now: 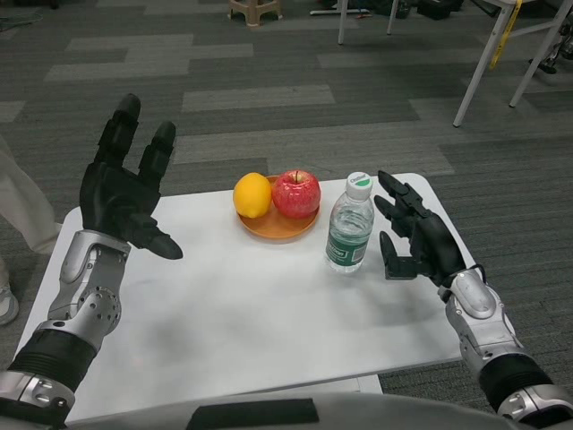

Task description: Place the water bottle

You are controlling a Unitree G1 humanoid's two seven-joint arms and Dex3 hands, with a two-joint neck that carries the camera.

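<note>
A clear water bottle (pixel 349 224) with a white cap and green label stands upright on the white table (pixel 269 313), right of centre. My right hand (pixel 416 233) hovers just to its right, fingers spread, a small gap between hand and bottle. My left hand (pixel 125 193) is raised over the table's left side, fingers spread apart, holding nothing.
A brown plate (pixel 276 228) just left of the bottle carries a yellow lemon (pixel 252 194) and a red apple (pixel 296 193). White table legs (pixel 483 63) stand on the carpet at the far right. A person's light clothing (pixel 16 206) shows at the left edge.
</note>
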